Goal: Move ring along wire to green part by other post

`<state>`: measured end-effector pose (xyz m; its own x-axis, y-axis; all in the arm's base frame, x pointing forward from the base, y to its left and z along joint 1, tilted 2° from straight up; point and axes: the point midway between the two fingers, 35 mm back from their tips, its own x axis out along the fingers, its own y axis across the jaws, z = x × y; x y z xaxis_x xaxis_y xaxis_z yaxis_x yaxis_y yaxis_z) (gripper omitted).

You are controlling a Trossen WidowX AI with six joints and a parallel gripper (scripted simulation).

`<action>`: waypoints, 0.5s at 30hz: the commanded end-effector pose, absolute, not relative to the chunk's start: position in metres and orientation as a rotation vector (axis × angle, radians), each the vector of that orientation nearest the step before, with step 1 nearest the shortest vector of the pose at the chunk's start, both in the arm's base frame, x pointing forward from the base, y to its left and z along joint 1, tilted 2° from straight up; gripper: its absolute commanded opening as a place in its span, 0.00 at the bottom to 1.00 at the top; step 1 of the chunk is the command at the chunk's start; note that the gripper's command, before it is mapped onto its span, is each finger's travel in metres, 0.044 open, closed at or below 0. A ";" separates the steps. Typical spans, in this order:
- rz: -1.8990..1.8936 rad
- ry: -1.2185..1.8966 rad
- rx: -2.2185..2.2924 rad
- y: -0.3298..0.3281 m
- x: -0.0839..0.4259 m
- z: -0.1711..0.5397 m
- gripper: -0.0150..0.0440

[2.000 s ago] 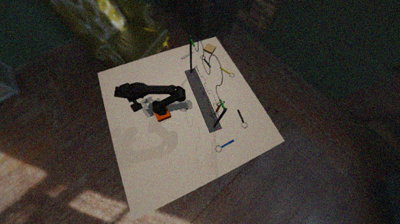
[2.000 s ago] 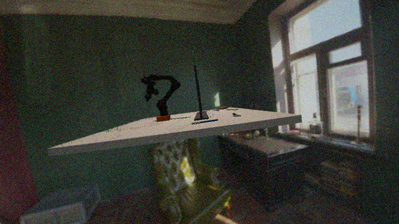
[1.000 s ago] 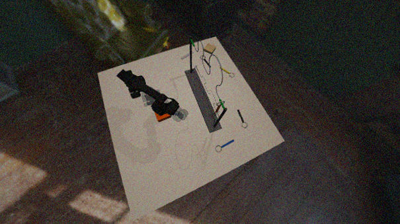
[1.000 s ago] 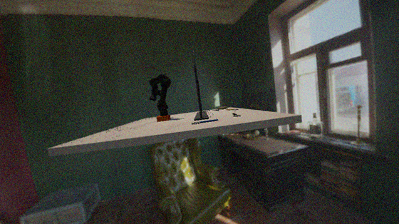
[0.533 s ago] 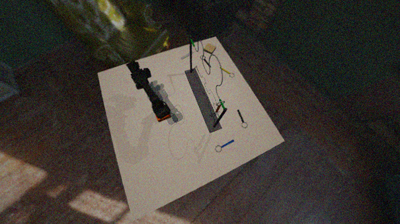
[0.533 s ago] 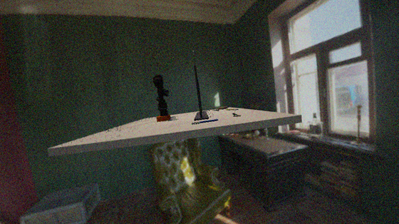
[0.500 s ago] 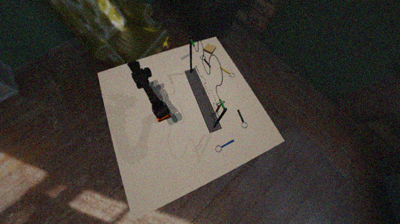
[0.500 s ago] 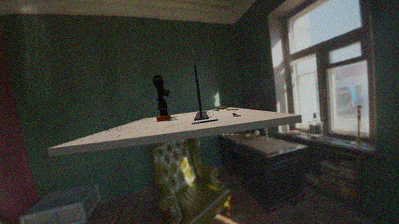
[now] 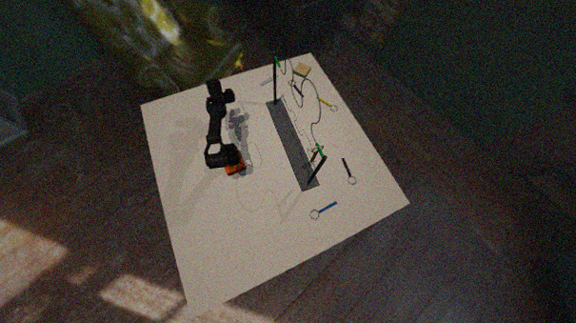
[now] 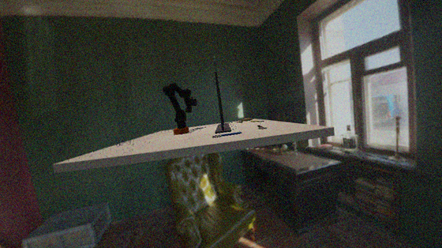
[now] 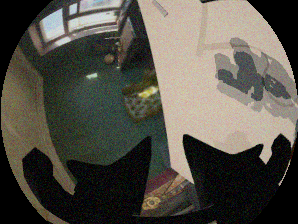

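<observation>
The ring with the orange handle hangs on the green part of the wire by the near post. The handle slants down from the ring. The thin grey wire winds back to the other green part at the far post. My gripper is partly open and empty, above the table on the robot's side of the posts, well away from ring and wire. The wrist view shows a gap between the fingers and no ring.
Both posts stand on a dark base strip. Loose rings with a blue handle, a black handle, a yellow handle and a dark handle lie around it. A wooden block is at the back.
</observation>
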<state>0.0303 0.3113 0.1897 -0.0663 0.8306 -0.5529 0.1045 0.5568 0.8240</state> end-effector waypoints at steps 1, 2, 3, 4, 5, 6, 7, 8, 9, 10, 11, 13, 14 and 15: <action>0.746 1.474 0.854 0.314 0.060 0.189 0.53; 0.749 1.454 0.862 0.315 0.068 0.189 0.53; 0.752 1.433 0.870 0.314 0.077 0.189 0.53; 0.755 1.412 0.877 0.314 0.085 0.189 0.53; 0.758 1.391 0.884 0.313 0.094 0.188 0.53; 0.760 1.369 0.890 0.312 0.103 0.188 0.53; 0.763 1.347 0.896 0.311 0.111 0.188 0.53; 0.765 1.325 0.901 0.309 0.120 0.188 0.53; 0.766 1.302 0.906 0.308 0.129 0.188 0.53; 0.768 1.280 0.910 0.306 0.137 0.187 0.53; 0.769 1.256 0.914 0.303 0.146 0.187 0.53; 0.770 1.209 0.920 0.297 0.163 0.187 0.53; 0.770 1.185 0.922 0.294 0.171 0.187 0.53; 0.769 1.161 0.924 0.291 0.180 0.186 0.53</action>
